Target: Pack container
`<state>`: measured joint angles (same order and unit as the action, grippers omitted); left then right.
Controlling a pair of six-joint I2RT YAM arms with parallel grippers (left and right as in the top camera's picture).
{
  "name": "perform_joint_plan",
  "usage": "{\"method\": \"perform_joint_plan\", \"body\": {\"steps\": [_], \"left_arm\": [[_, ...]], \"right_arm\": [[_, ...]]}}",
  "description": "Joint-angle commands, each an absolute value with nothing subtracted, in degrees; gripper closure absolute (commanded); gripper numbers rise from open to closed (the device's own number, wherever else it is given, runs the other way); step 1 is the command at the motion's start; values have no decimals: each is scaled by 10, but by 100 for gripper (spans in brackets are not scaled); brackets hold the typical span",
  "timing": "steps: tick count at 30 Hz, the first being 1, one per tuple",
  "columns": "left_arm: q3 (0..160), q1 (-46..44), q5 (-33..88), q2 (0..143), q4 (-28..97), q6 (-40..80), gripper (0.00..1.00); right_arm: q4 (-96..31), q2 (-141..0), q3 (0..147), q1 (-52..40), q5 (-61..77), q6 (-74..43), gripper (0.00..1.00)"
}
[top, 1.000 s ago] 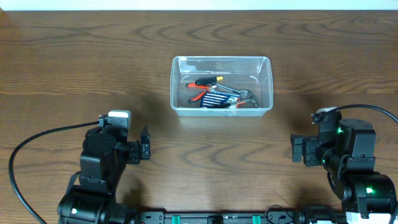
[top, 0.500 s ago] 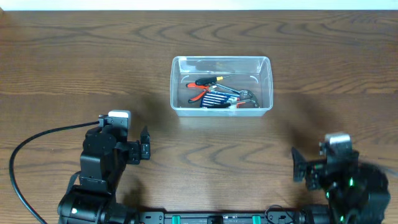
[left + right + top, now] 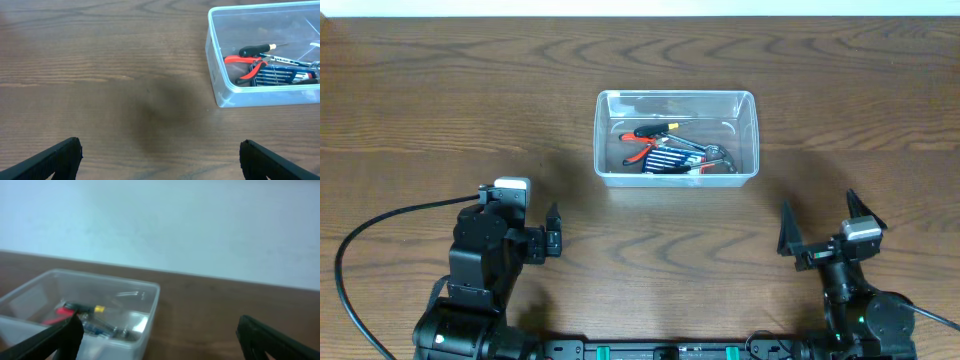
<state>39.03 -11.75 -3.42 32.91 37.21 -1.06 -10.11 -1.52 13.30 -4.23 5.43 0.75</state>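
A clear plastic container [image 3: 675, 177] sits at the middle of a wooden bench [image 3: 440, 100], toward its far side. Inside lie red-handled pliers [image 3: 638, 152], a black-handled screwdriver [image 3: 654, 130] and a blue drill-bit case [image 3: 670, 160]. The left end effector [image 3: 553, 232] is at the near left, angled down at the bench, fingers spread wide and holding nothing. The right end effector [image 3: 823, 228] is at the near right, facing the container, fingers also spread wide and empty. Both are well apart from the container.

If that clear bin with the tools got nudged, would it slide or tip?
Probably slide: the container looks shallow and wide, on a smooth table. The loose tools inside likely add weight and may rattle.
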Motion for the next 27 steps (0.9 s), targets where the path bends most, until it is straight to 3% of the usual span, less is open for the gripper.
{"method": "perform_joint_plan", "body": {"steps": [1, 9, 27], "left_arm": [[389, -119, -41, 329, 372, -3, 2], [389, -119, -41, 329, 372, -3, 1], [389, -119, -41, 329, 372, -3, 1]], "right_arm": [[-59, -3, 98, -52, 4, 12, 1], [-67, -3, 33, -53, -89, -18, 1], [-83, -3, 24, -53, -82, -36, 1]]}}
